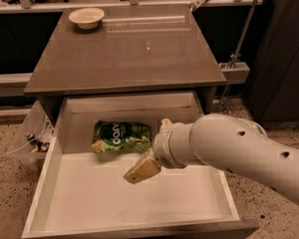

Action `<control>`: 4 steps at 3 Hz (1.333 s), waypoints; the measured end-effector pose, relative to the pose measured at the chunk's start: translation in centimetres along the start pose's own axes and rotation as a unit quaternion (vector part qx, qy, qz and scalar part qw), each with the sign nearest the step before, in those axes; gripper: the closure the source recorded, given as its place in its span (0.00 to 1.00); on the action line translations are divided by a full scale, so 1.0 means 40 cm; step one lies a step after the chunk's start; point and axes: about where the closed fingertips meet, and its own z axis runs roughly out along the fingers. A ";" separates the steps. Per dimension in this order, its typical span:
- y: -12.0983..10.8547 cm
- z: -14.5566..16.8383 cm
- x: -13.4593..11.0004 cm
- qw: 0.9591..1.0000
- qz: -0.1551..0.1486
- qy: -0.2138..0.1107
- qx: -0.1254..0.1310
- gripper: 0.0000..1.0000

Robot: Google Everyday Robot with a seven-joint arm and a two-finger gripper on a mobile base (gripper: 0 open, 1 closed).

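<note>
An open drawer (89, 203) is seen pulled out from under the front edge of the desk (124, 59). A green snack bag (122, 137) is laid flat on the drawer's pale floor, close to the back edge and somewhat towards the left wall, with its printed face turned up. The gripper (142, 169) is held over the drawer's floor near its middle, just in front of the bag's right end, and is angled down and to the left. The claw is spread wide. Nothing is seen carried by it, and no contact with the bag can be made out. The gripper is borne by a thick white arm (239, 153), which is brought in from the right and passes above the drawer's right wall.

On the desk, a pale bowl (86, 17) is set upright at the far left corner, well apart from the drawer. A clear plastic bin (27, 128) is placed on the ground just beside the drawer's left wall; small items are kept inside it, but they cannot be identified. The desk is surrounded by a speckled floor (5, 183).
</note>
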 end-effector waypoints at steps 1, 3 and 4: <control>0.041 0.043 -0.027 0.999 -0.009 -0.010 -0.034 0.00; 0.049 0.062 -0.050 0.999 -0.017 -0.016 -0.045 0.00; 0.087 0.097 -0.085 0.997 -0.033 -0.026 -0.066 0.00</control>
